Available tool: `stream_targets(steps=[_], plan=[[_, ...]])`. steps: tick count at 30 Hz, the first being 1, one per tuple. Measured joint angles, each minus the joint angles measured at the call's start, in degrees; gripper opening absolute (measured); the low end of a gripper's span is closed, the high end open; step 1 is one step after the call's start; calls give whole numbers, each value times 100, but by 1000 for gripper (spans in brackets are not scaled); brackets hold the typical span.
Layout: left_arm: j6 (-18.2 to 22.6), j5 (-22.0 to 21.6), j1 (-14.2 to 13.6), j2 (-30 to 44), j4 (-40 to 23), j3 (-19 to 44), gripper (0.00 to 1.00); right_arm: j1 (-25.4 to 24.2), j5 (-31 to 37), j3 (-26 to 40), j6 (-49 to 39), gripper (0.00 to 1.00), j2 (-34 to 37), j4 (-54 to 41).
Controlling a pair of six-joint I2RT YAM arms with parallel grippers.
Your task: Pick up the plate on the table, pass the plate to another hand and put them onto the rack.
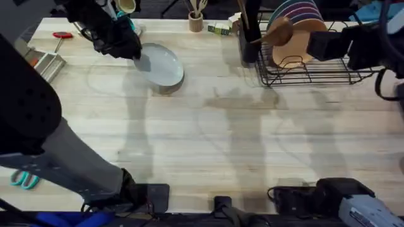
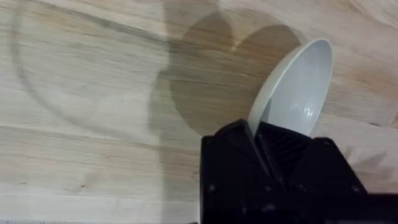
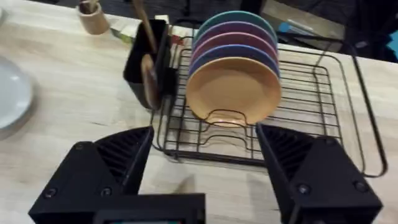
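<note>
plate (image 2: 297, 87) rim hidden in left gripper (image 2: 261, 146) fingers; rack (image 3: 323, 118) far edge cut off; left arm blurred overhead.

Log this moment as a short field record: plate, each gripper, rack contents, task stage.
plate: white plate, tilted, lifted clear of the table, far left area
left gripper: left gripper shut on the plate's rim
right gripper: right gripper open, holding nothing, facing the rack
rack: black wire rack at far right, holding an orange plate in front, with purple, blue and teal plates upright behind it
task stage: plate picked up by left arm; handover not yet done
</note>
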Motion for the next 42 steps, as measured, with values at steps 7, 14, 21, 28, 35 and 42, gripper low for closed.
stream_targets(steps=[7, 14, 21, 28, 35, 42], plan=[[7, 166, -219, 1, 25, 0, 41, 0, -645, 0, 0, 996, 0, 7], [15, 522, -410, -38, 104, 0, 41, 0, -1217, 14, 361, 996, 97, 101], [15, 871, -504, -428, 136, 0, 41, 0, -1754, 31, 1101, 996, 588, 151], [15, 1396, -504, -608, 134, 4, 41, 0, -2683, 31, 1409, 995, 955, 484], [13, 2041, -504, -608, 131, 4, 41, 35, -3166, 33, 1576, 996, 1269, 586], [13, 2500, -504, -608, -67, 4, 42, 225, -3236, 33, 1873, 995, 1624, 806]])
